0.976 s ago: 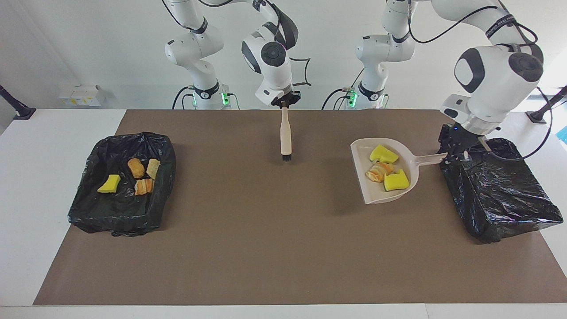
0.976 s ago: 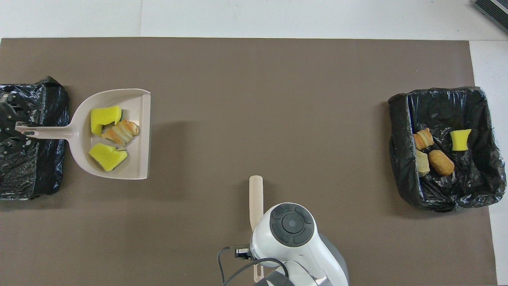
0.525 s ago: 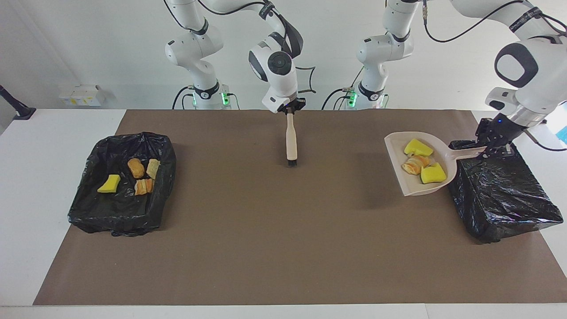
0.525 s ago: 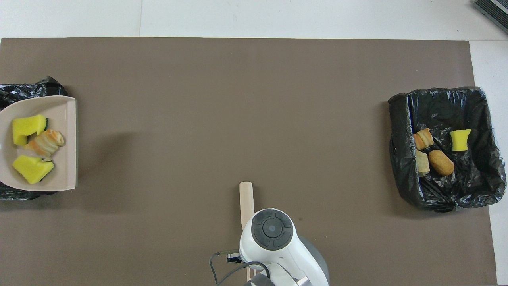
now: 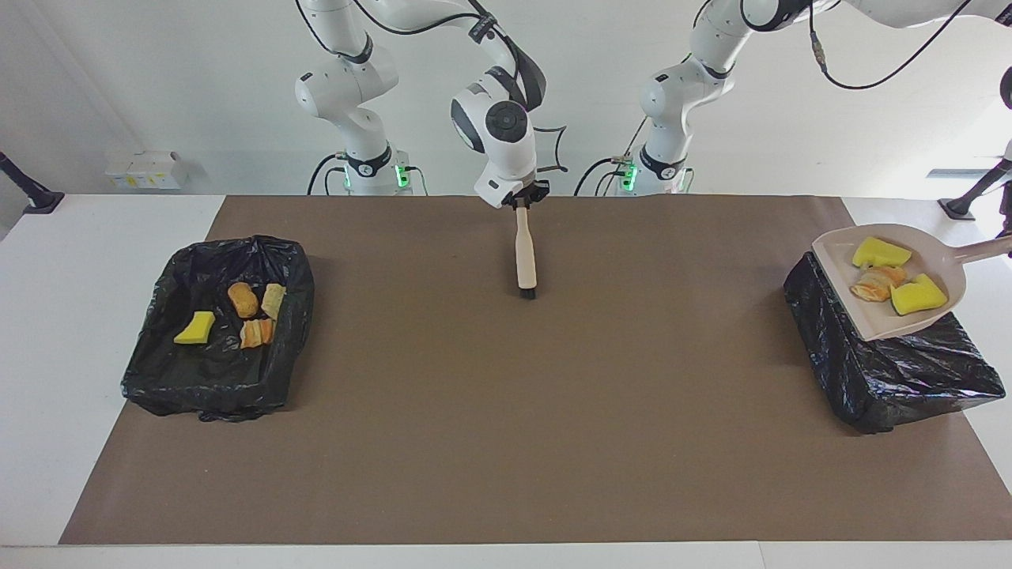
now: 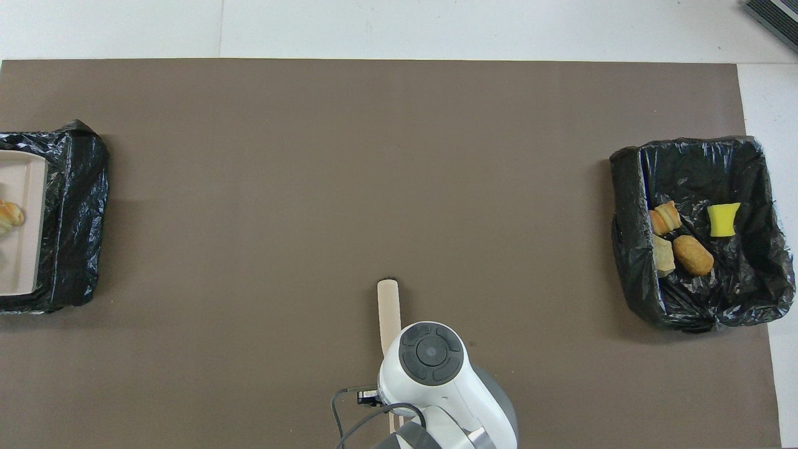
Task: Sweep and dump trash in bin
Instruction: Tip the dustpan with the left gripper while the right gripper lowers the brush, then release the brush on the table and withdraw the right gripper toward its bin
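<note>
A beige dustpan (image 5: 870, 316) hangs over the black-lined bin (image 5: 885, 371) at the left arm's end of the table. Two yellow sponge chunks (image 5: 879, 253) and a bread lump (image 5: 874, 284) of the trash lie in it. Its handle runs off the picture's edge, where the left gripper is out of view. From overhead only the dustpan's lip (image 6: 22, 249) and the bread lump (image 6: 11, 214) show over that bin (image 6: 75, 206). My right gripper (image 5: 522, 197) is shut on the top of the brush (image 5: 525, 253), whose black bristles rest on the mat.
A second black-lined bin (image 5: 213, 379) at the right arm's end holds several trash pieces, among them a yellow chunk (image 5: 195, 327) and a brown lump (image 5: 243, 299). The brown mat (image 5: 506, 435) covers the table between the bins.
The dustpan with its trash has risen and moved from over the mat to over the bin at the left arm's end. The brush tilted and shifted slightly toward that end.
</note>
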`<move>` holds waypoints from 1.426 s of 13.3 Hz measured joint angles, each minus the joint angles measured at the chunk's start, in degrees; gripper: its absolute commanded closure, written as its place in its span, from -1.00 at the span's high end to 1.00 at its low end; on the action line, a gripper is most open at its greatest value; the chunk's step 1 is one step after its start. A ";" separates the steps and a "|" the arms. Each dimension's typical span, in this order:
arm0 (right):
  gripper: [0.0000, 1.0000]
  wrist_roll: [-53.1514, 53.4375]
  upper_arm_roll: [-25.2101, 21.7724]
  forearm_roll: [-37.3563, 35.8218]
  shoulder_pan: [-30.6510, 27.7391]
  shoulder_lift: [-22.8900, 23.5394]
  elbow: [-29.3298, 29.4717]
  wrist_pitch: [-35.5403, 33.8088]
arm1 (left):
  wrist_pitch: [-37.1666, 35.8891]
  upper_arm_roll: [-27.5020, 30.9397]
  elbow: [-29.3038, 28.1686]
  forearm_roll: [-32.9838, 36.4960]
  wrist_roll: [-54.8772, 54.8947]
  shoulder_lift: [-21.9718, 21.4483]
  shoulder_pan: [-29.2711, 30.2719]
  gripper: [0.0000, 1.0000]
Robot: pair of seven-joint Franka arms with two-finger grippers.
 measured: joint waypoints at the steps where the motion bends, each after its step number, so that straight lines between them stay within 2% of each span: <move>1: 0.84 0.00 -0.01 0.00 -0.08 0.13 0.00 0.05 | 1.55 -0.05 0.07 2.76 -0.84 0.30 -0.04 -1.00; 2: 1.00 -0.01 -0.01 0.00 -0.18 0.23 0.03 0.12 | 2.54 -0.12 -0.08 6.31 -2.69 0.49 -0.07 -1.00; 5: 1.00 -0.27 -0.25 -0.05 -0.34 0.75 0.87 0.27 | 5.35 -0.54 -4.15 19.16 -12.67 0.08 -1.54 -1.00; 8: 1.00 -0.43 -0.43 -2.53 -2.30 1.36 2.99 0.46 | 7.21 -0.67 -10.44 30.01 -20.80 -2.77 -5.19 -1.00; 13: 1.00 -0.95 -0.80 -9.31 -9.88 3.02 8.73 4.44 | 7.69 -0.75 -11.66 44.78 -22.71 -6.25 -7.82 -1.00; 16: 1.00 -1.13 -0.90 -14.71 -15.67 3.12 13.12 4.57 | 7.72 -0.75 -11.59 49.27 -22.73 -8.28 -8.93 -1.00; 19: 1.00 -3.61 -0.97 -17.16 -19.92 4.04 16.48 4.57 | 6.54 -0.86 -11.59 49.65 -22.72 -10.26 -9.98 -1.00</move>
